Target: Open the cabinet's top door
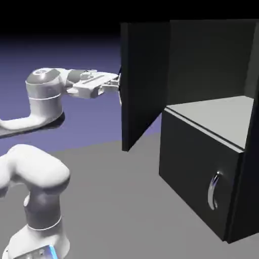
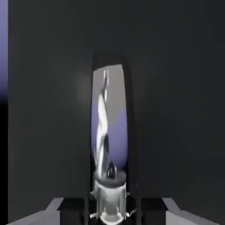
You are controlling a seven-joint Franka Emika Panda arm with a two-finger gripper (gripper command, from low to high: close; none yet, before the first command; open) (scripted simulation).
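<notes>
Hand view: the gripper was seen closed in on the curved silver handle, a fingertip on either side, the bar seemingly pinched between them. Behind the bar, the dark face of the top door was spread across nearly the whole view.

Exterior view: the door was noted just ahead of the fingers, swung well out from the cabinet. Beyond and lower, the pale grey shelf was exposed; below that, the lower door was found closed.

Opening was judged well advanced, perhaps nearly done. Risks: the smooth bar could be let slip if the pull strayed from the hinge's arc, or if the wrist were not turned along with the panel. If force were added at the hinge's limit, the grip could be wrenched or the arm strained.
</notes>
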